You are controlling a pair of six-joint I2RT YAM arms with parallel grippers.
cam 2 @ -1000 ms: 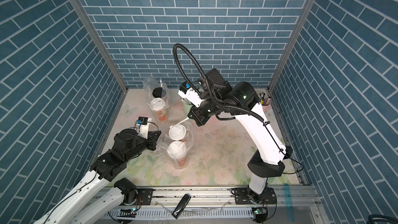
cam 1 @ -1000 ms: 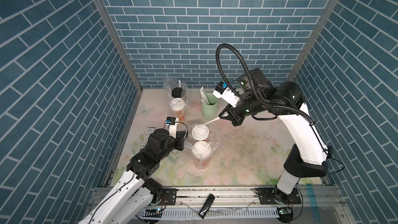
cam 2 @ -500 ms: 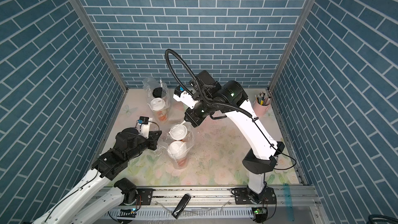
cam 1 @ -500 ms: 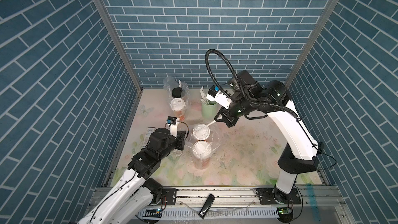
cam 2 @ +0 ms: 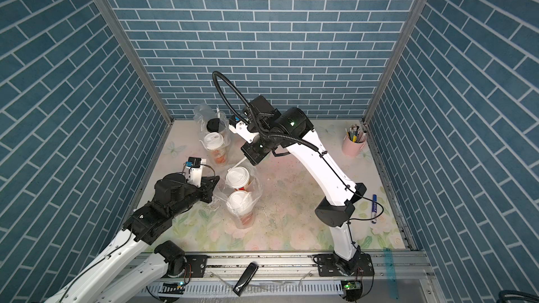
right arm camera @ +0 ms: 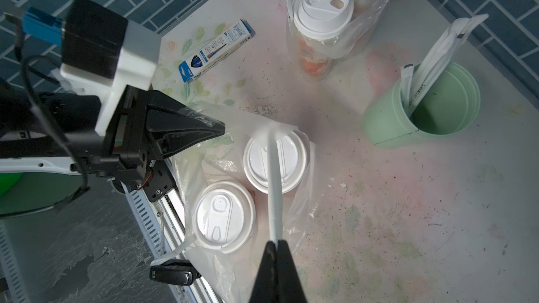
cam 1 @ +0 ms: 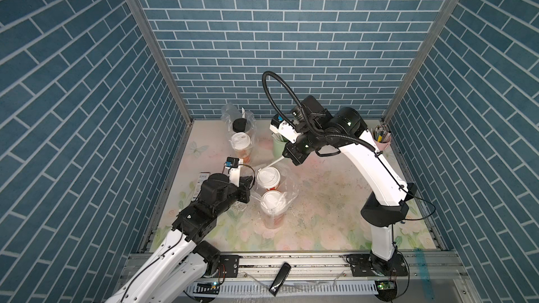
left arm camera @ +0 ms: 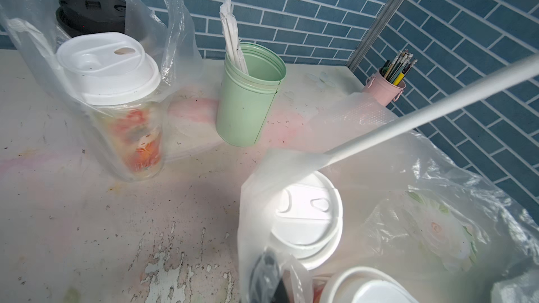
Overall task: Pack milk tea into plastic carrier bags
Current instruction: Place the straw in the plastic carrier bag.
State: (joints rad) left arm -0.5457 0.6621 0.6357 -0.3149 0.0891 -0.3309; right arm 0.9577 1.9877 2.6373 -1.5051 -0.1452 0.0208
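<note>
Two white-lidded milk tea cups (cam 1: 268, 177) (cam 1: 272, 203) stand inside the near plastic carrier bag (cam 1: 287, 198). My left gripper (cam 1: 250, 180) is shut on that bag's edge, and film covers it (left arm camera: 272, 269) in the left wrist view. My right gripper (right arm camera: 275, 242) is shut on a white wrapped straw (right arm camera: 274, 188). The straw's far end lies over the farther cup's lid (right arm camera: 288, 153), at the bag's mouth. A second carrier bag (cam 1: 226, 113) at the back holds a black-lidded cup (cam 1: 240, 125) and a white-lidded cup (cam 1: 240, 141).
A mint-green cylinder of straws (cam 1: 278, 145) stands right of the far bag, under my right wrist. A pink pen cup (cam 2: 354, 145) sits at the back right, a blue pen (cam 2: 374, 208) near the right wall. A pen box (right arm camera: 215, 51) lies by the left wall.
My right arm has moved a little left and down with the straw, keeping its end over the near bag's farther cup. The left arm has held still.
</note>
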